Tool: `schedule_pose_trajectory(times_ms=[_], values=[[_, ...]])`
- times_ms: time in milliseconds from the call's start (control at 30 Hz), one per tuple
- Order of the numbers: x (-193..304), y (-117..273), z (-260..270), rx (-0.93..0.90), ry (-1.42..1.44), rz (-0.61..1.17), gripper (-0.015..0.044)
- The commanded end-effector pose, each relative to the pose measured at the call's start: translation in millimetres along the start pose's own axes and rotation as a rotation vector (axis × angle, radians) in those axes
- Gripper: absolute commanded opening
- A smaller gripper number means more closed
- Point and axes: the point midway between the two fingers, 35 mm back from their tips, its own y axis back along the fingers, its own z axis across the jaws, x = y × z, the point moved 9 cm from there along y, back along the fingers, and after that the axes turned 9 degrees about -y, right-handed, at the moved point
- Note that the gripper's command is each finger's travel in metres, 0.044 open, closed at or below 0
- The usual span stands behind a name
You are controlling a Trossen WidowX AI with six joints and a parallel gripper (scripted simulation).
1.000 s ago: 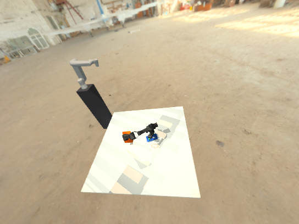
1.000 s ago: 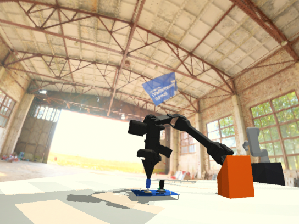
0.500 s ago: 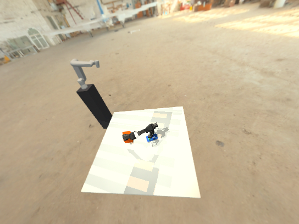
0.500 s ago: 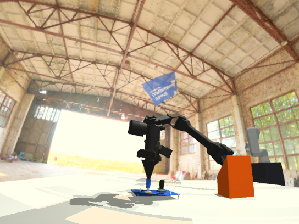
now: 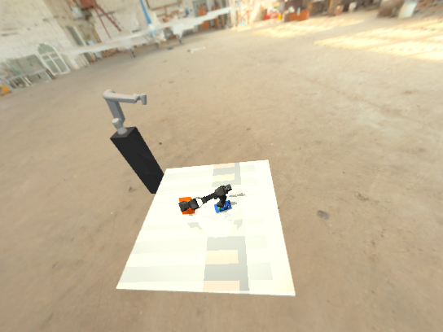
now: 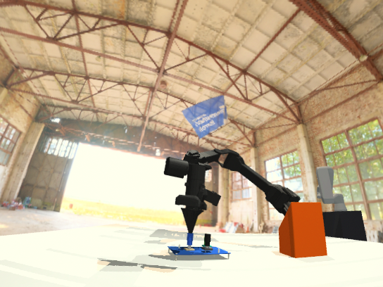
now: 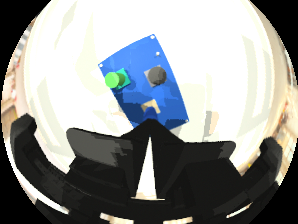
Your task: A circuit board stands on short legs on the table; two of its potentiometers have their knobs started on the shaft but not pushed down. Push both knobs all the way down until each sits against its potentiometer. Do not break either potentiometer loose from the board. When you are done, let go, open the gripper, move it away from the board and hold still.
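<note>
The blue circuit board (image 5: 217, 210) (image 6: 222, 250) (image 7: 135, 55) stands on short legs on the white table. A blue knob (image 6: 190, 239) (image 7: 150, 114) stands upright over a tan potentiometer (image 6: 189, 249) (image 7: 148, 105); a narrower part shows between them in the exterior view. My gripper (image 6: 190, 232) (image 7: 151, 122) is shut and empty, pointing down, its tips at the top of the blue knob. A black knob (image 6: 208, 239) (image 7: 158, 76) stands on a grey potentiometer. A green knob (image 7: 112, 80) stands on a teal potentiometer; the exterior view mostly hides these behind the black knob.
An orange block (image 5: 185, 200) (image 6: 308, 230) stands at my arm's base, beside the board. A grey arm (image 5: 122, 98) (image 6: 325, 184) on a black pedestal (image 5: 138, 159) (image 6: 345, 225) stands beyond the table edge.
</note>
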Motion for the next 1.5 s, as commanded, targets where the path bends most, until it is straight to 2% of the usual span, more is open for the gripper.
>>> schedule_pose_trajectory(times_ms=[0,900,1467], values=[[5.7,-22.7,0.9,-0.019,-0.035,-0.022,0.0000],[5.7,-23.5,0.8,-0.019,-0.035,-0.022,0.0000],[6.7,1.9,-0.2,-0.017,-0.035,-0.023,0.0000]])
